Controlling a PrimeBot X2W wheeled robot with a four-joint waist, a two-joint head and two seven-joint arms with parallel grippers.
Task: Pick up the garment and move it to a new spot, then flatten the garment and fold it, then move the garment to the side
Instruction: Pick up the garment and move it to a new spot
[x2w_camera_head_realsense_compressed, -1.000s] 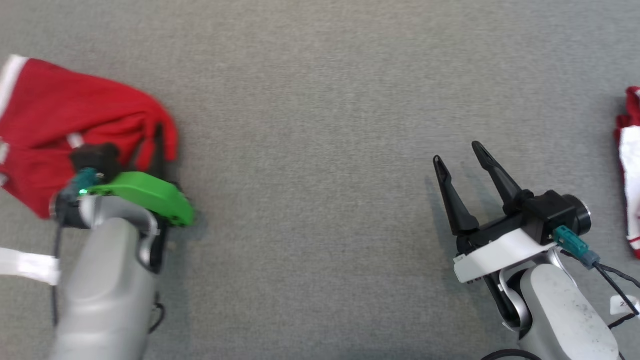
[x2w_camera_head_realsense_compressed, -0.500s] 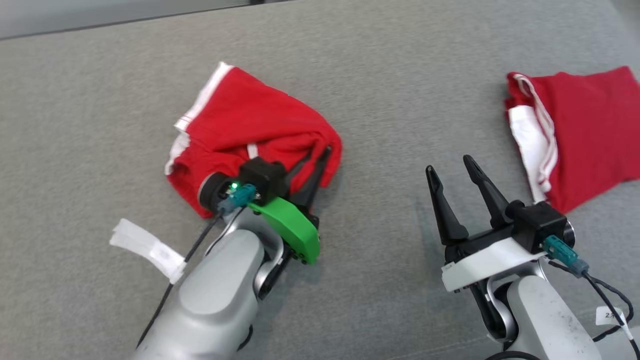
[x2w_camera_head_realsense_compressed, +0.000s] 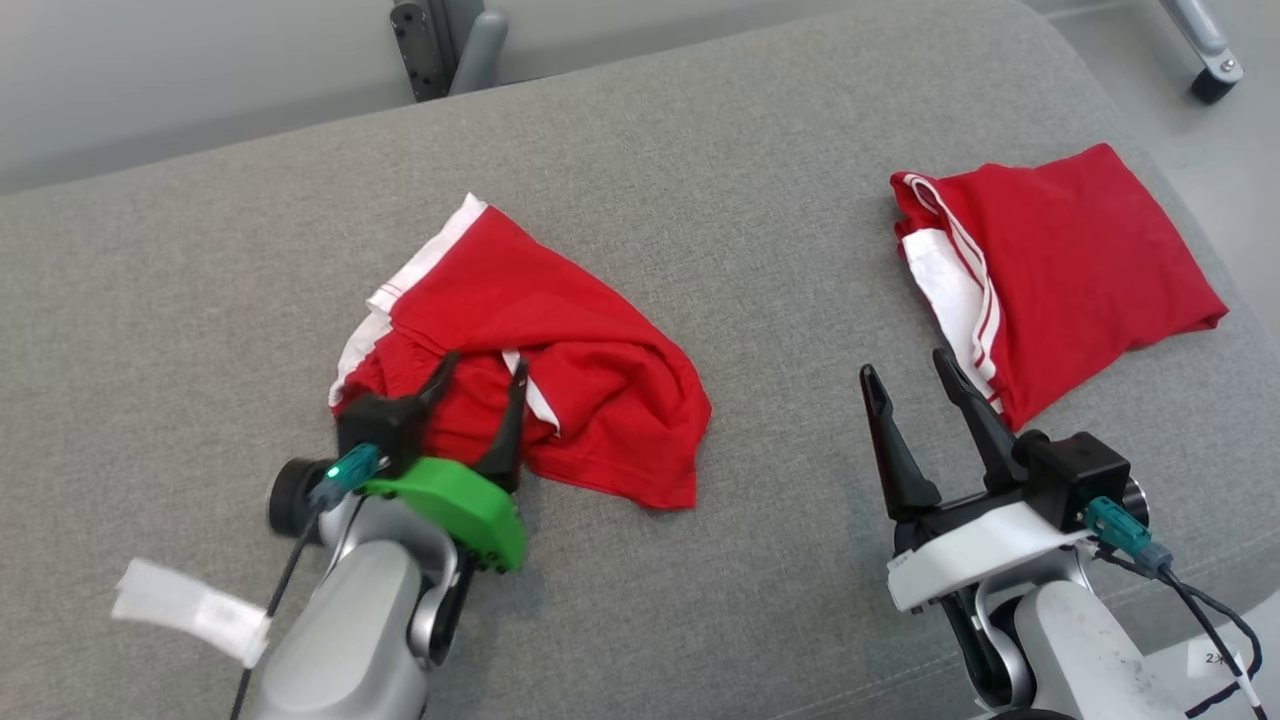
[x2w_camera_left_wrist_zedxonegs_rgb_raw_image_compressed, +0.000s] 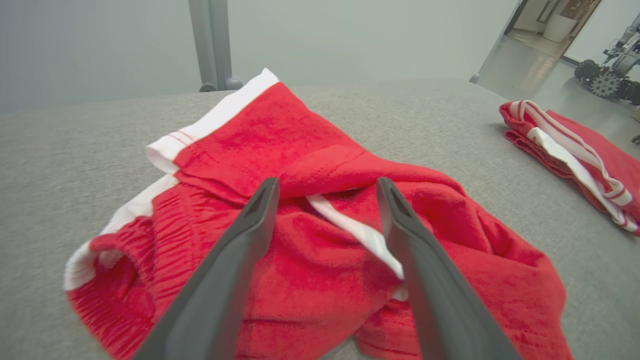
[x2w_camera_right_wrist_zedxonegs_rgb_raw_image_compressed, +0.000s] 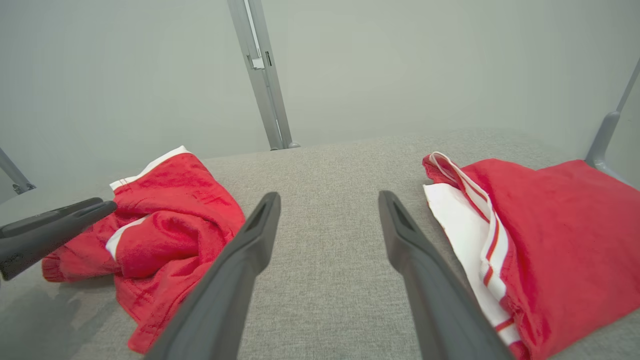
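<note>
Before you in the head view lies a grey fabric-covered surface (x2w_camera_head_realsense_compressed: 700, 200), its rounded far edge running along the top of the frame.

The red garment (x2w_camera_head_realsense_compressed: 590, 370) sits left of centre on that surface. It is a crumpled heap with a white band along its upper left edge and a white strip showing in its folds. In the left wrist view it lies bunched, with ridges and a hollow at the lower left.

A folded red garment (x2w_camera_head_realsense_compressed: 1080, 250) lies flat at the upper right, well apart from the first, white trim with red stripes on its left side.

Your left gripper (x2w_camera_head_realsense_compressed: 485, 365) is at the lower left of centre, on a green bracket (x2w_camera_head_realsense_compressed: 455, 505). Its two fingers are spread wide over the near left part of the crumpled heap, and in the left wrist view the cloth shows between and beneath them with nothing clamped. Whether the tips touch the cloth, you cannot tell.

Your right gripper (x2w_camera_head_realsense_compressed: 905, 365) is at the lower right, fingers apart and empty over bare grey fabric, just beside the folded piece's near corner.

A white tag (x2w_camera_head_realsense_compressed: 190, 610) hangs off the left arm at the bottom left.
</note>
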